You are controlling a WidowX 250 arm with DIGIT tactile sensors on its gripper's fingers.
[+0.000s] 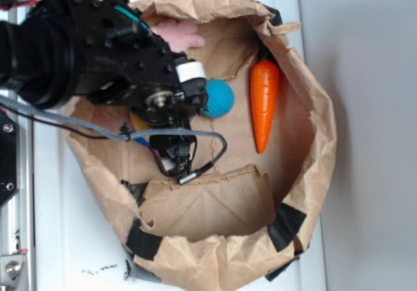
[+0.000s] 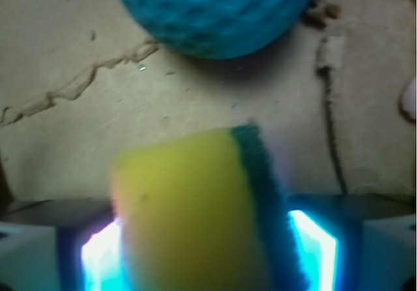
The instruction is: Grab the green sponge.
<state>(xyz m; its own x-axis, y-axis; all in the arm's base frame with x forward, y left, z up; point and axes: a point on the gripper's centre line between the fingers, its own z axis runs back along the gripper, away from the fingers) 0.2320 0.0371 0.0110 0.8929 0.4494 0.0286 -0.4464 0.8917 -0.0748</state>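
In the wrist view the gripper [image 2: 208,252] has its jaws on either side of the green sponge [image 2: 195,213], a yellow foam block with a dark green layer down its right edge; the glowing pads [image 2: 313,245] sit close against both flanks, though whether they press it firmly cannot be told. The sponge fills the space between them, low over the brown paper floor. Just beyond it lies the blue ball [image 2: 215,11], dimpled and apart from the sponge. In the exterior view the gripper [image 1: 171,144] hangs inside the paper bag [image 1: 306,109], only a sliver of the yellow sponge [image 1: 138,123] showing under the black arm [image 1: 98,43]. The ball [image 1: 218,98] rests right of the arm, and an orange toy carrot [image 1: 264,102] lies further right, pointing down the frame. The bag sits on a white bench [image 1: 65,239].
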